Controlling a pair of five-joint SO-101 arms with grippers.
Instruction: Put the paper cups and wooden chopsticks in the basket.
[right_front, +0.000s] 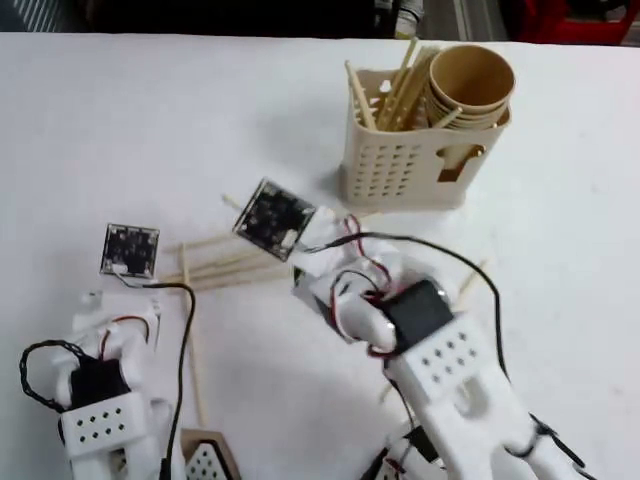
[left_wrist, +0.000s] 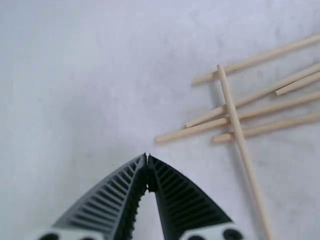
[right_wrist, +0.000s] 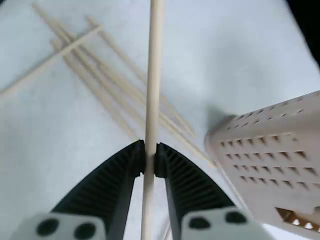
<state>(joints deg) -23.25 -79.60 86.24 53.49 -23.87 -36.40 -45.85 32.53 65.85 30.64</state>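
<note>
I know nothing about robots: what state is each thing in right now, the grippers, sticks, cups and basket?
Left gripper: shut, empty.
Right gripper: shut on one chopstick.
Held chopstick: pinched between the right gripper's fingertips.
Loose chopsticks: lying flat on the table, some crossing.
Basket: upright, partly filled.
Paper cups: stacked, inside the basket.
Basket chopsticks: standing on end beside the cups.

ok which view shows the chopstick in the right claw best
Right wrist view: the chopstick runs clear through the shut right claw. In the high view the arm covers most of it; the left wrist view has loose chopsticks.
</note>
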